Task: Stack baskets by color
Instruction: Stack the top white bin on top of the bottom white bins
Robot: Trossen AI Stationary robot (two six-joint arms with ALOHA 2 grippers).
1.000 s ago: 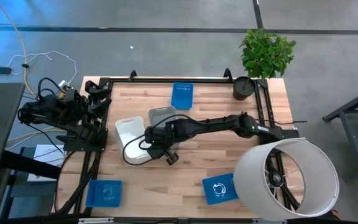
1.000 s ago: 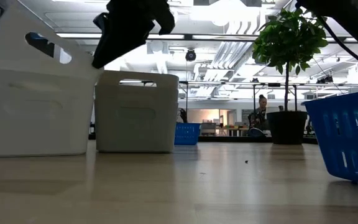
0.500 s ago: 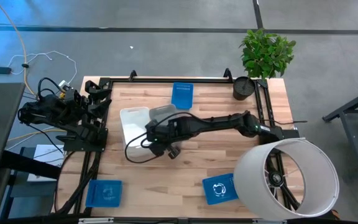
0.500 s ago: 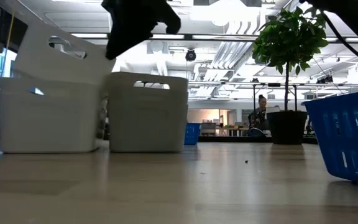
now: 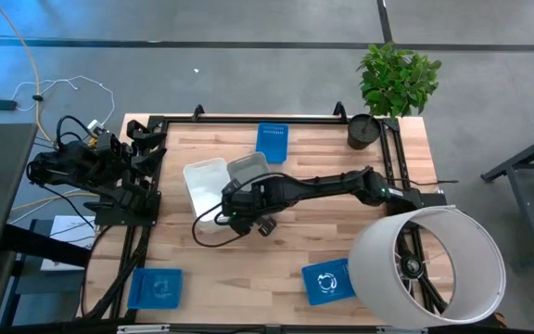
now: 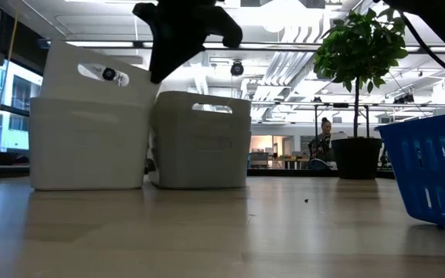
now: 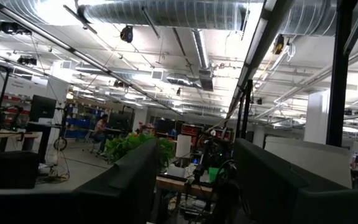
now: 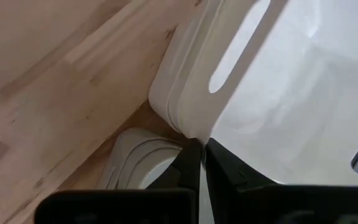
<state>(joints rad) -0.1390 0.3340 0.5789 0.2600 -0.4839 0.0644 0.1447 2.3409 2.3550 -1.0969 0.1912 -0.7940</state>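
My right gripper (image 5: 229,206) is shut on a white basket (image 5: 205,184) at mid-table. In the low view this basket (image 6: 99,73) sits tilted inside a second white basket (image 6: 87,147) that stands on the table. Against their right side stands a grey basket (image 5: 248,169) with stacked rims (image 8: 132,163). A blue basket (image 5: 272,141) lies near the far edge. Two more lie near the front, one at the left (image 5: 156,288) and one at the right (image 5: 327,281). My left gripper (image 7: 194,186) is open, folded back beyond the table's left edge. My right gripper pinches the white basket's slotted end wall (image 8: 207,127) near a corner. One finger (image 8: 229,177) is inside the basket and the other (image 8: 182,174) is outside. The fingers slant down from above. The basket rests tilted in the white basket under it.
A big white cylinder (image 5: 429,269) with a wheel inside overhangs the near right corner. A black plant pot (image 5: 363,131) stands at the far right corner. A black frame rail (image 5: 248,119) runs along the far edge. Bare wood lies between the two near blue baskets.
My right gripper has carried the white basket toward the far edge and a little right, rolling as it went. The basket was steeply tipped and now sits nearer level in the lower white one, which slid along with it. The grey basket has shifted right.
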